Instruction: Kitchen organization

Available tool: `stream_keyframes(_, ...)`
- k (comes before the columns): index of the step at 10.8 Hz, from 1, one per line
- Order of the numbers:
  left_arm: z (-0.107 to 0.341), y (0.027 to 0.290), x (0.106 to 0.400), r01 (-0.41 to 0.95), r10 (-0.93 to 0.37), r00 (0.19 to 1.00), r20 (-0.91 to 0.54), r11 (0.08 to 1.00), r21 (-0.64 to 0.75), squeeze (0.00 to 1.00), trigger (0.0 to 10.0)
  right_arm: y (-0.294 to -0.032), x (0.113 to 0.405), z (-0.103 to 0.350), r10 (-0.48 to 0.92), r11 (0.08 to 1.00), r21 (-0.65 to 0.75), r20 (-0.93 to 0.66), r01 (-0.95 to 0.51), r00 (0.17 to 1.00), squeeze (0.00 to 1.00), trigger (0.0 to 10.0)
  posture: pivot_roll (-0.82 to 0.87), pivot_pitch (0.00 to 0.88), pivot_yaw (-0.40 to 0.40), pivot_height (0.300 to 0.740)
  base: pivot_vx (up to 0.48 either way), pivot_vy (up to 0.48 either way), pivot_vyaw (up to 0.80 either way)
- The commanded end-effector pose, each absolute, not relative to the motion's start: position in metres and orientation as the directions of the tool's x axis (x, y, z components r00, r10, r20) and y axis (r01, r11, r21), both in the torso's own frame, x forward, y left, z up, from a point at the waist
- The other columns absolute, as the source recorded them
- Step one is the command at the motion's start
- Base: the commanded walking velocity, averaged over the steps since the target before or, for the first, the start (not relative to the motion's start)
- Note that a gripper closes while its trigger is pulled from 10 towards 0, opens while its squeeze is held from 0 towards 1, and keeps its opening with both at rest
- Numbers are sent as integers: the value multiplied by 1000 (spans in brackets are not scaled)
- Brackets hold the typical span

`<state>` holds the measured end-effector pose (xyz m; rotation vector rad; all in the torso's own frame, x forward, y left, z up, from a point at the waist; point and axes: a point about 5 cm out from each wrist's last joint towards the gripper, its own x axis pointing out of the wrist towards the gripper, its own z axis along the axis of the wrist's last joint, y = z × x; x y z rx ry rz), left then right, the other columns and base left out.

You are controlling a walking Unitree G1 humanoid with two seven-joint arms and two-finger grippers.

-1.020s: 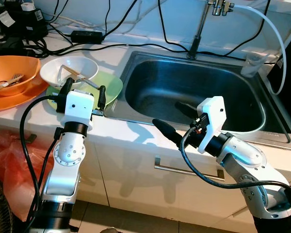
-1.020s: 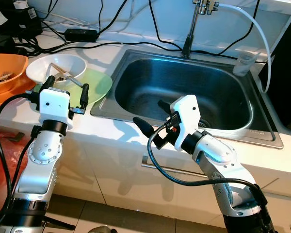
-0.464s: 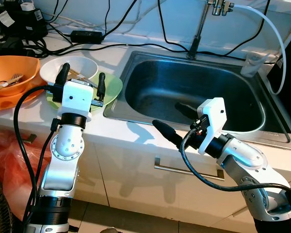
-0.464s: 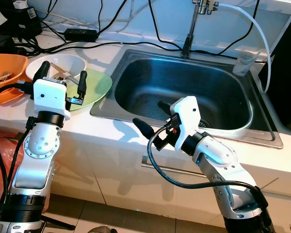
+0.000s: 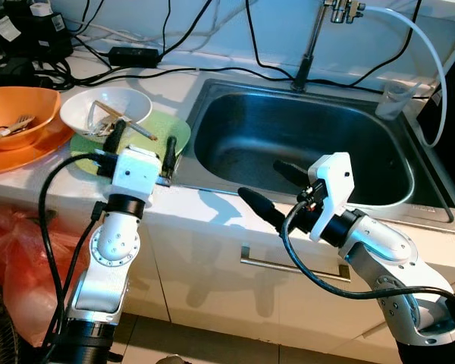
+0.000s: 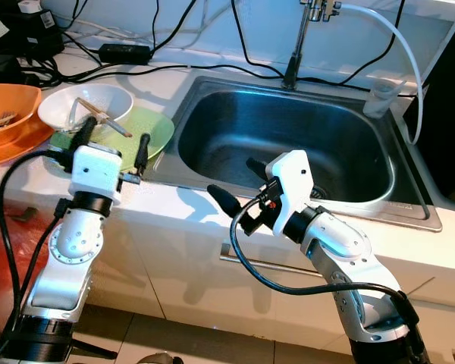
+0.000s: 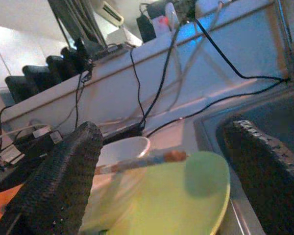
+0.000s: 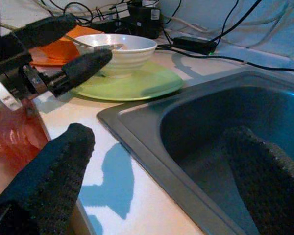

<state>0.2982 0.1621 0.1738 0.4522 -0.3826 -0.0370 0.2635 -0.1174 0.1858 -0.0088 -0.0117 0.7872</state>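
Green plate (image 5: 155,133) beside sink (image 5: 212,102) | left gripper (image 5: 142,148) fingers wide at plate | right gripper (image 5: 273,188) fingers wide

White counter (image 5: 212,208) with steel sink (image 5: 303,144), tap (image 5: 318,30) behind; black cables (image 5: 174,72) along wall; cabinet handle (image 5: 288,267) below.

Brushed steel sink (image 5: 379,199); glossy green plate (image 5: 178,133); glossy white bowl (image 5: 76,114); rough-textured blk fingers (image 7: 59,186)

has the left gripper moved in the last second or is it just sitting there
Yes. The left gripper, fingers open, has shifted toward the sink along the counter edge; it now fronts the green plate nearer the sink's rim.
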Motion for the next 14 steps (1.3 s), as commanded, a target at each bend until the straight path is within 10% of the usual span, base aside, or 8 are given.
stream_keyframes(1, 172, 161, 298, -52, -123, 928, 352, 893, 448, 0, 10000, -119, 263, 187, 705, 709, -30, 7, -705, 709, 0, 10000, 7, 32, -54, 740, 0, 0, 0)
stream_keyframes(14, 163, 187, 337, -222, 6, 920, 392, 832, 509, 0, 10000, -115, 259, 189, 701, 713, -31, 18, -700, 713, 0, 10000, -16, 42, -53, 740, 0, 0, 0)
